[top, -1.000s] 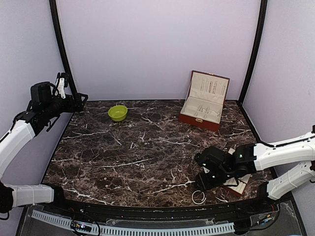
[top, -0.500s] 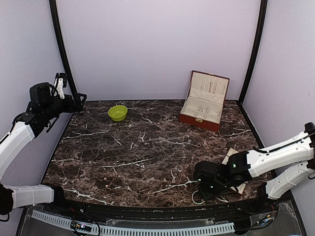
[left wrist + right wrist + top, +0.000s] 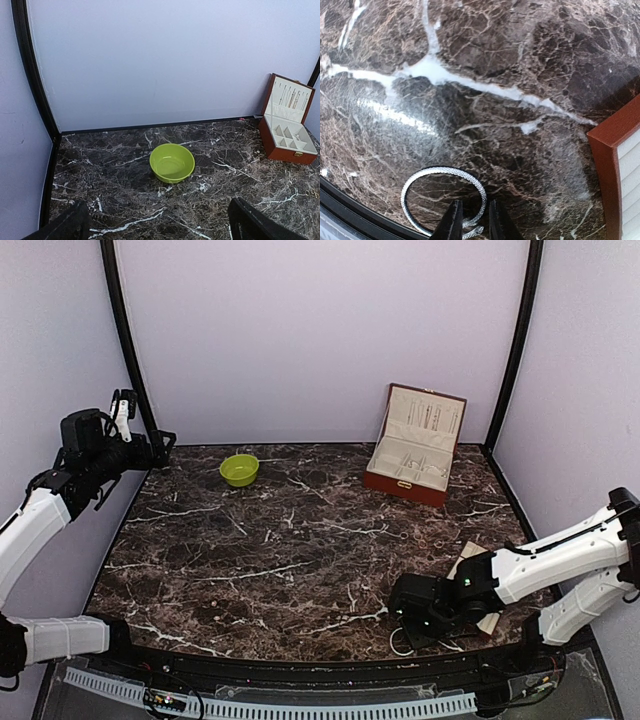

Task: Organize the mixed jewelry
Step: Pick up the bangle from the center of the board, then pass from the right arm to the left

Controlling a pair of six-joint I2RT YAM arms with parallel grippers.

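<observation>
Hoop [image 3: 442, 171] of silvery wire lies flat near the front edge of the marble surface [image 3: 520, 75], its rim passing between the tips of the right tool [image 3: 473, 210], which stand narrowly parted, not clenched; it looks light, thin, stiff and slippery, so pinch low across the wire; a brown-edged tray [image 3: 607, 165] sits just beside; the left tool [image 3: 160, 220] hangs released, well apart.

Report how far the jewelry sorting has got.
Done: some chains already hang in the open box's lid. In hand: the right arm's fingers straddle the rim of the bangle, which lies on the table near the front edge; a firm grip isn't evident. Left: lifting it and putting it away. The left arm's fingers are open, idle, far off.
</observation>
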